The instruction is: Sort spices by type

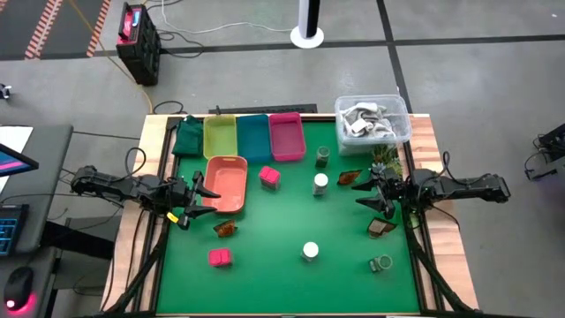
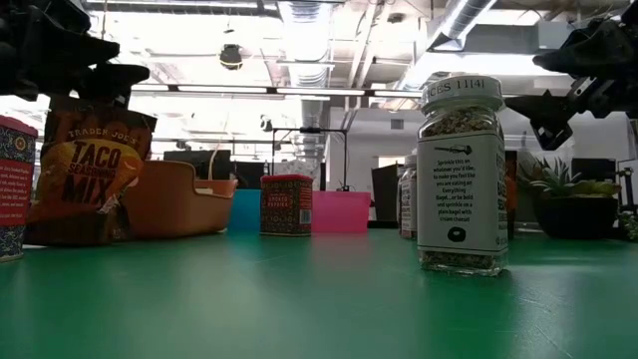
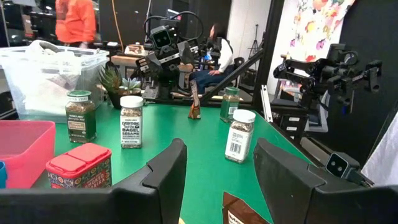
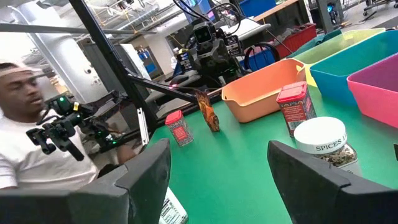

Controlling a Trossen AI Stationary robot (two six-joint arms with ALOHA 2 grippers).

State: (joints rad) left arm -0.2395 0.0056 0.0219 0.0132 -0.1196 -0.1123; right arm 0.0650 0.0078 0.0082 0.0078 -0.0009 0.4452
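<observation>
Spices stand scattered on the green mat. There are pink boxes (image 1: 269, 176) (image 1: 219, 257), white-capped jars (image 1: 320, 183) (image 1: 310, 251), dark green jars (image 1: 323, 156) (image 1: 381, 263) and brown packets (image 1: 226, 229) (image 1: 350, 177) (image 1: 381, 227). My left gripper (image 1: 199, 199) is open and empty beside the salmon tray (image 1: 227, 183), above the mat's left side; its open fingers show in its wrist view (image 3: 221, 180). My right gripper (image 1: 375, 194) is open and empty at the mat's right side, between two brown packets; its wrist view (image 4: 217, 180) shows a white-capped jar (image 4: 323, 146) just ahead.
Yellow (image 1: 220, 135), teal (image 1: 252, 137) and magenta (image 1: 286, 137) trays stand side by side along the far edge. A dark green cloth (image 1: 187, 137) lies to their left. A clear tub (image 1: 372, 117) and a small plant (image 1: 384, 157) stand at the far right. People show beyond the table.
</observation>
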